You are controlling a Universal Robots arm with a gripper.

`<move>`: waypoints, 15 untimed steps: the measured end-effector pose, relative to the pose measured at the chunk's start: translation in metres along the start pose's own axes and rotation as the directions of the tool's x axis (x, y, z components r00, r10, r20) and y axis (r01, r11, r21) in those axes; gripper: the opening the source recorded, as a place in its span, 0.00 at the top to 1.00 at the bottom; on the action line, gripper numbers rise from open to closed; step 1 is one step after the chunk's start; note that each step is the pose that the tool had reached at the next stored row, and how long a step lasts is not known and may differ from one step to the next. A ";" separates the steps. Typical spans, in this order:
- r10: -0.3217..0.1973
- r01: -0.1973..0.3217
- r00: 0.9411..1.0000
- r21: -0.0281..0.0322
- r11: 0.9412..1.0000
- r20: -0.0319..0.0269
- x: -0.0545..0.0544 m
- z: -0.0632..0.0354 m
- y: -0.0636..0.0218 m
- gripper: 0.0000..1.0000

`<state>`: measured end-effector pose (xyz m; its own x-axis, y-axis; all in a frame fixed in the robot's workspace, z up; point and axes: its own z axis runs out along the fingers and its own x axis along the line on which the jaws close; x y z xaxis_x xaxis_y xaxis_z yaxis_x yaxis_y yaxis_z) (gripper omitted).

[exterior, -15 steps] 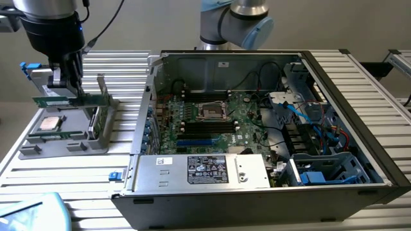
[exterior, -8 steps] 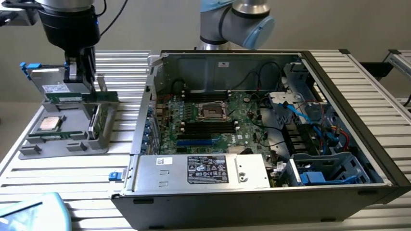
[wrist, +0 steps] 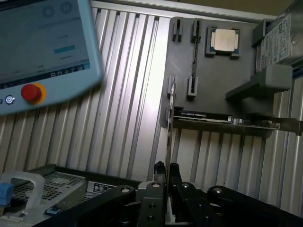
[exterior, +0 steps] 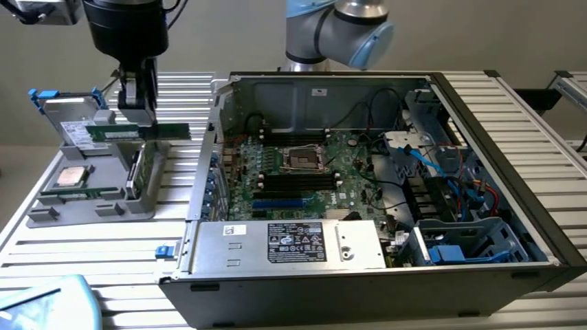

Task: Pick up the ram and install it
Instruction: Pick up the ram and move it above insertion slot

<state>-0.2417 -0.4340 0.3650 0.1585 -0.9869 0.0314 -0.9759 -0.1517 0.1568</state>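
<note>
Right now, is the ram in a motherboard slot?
No, the hand holds the ram by the gray fixture, outside the computer case.

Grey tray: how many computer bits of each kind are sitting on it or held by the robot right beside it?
Ram stick, held in the gripper: 1
Ram stick, in the tray's holder: 1
Silver processor chip: 1
Graphics card: 1
Silver drive with blue clips: 1
Total: 5
</note>
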 end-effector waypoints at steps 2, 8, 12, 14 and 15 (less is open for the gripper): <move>-0.001 0.001 1.000 0.000 1.000 0.001 0.001 -0.0038 -0.0071 0.86; -0.005 0.005 1.000 0.001 1.000 0.002 0.005 -0.0146 -0.0301 0.86; -0.007 0.007 1.000 0.001 1.000 0.002 0.008 -0.0208 -0.0454 0.86; -0.009 0.009 1.000 0.001 1.000 0.002 0.009 -0.0234 -0.0530 0.86; -0.010 0.010 1.000 0.001 1.000 0.002 0.010 -0.0247 -0.0568 0.86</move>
<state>-0.1810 -0.4340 0.3808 0.1676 -0.9855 0.0277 -0.9744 -0.1613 0.1564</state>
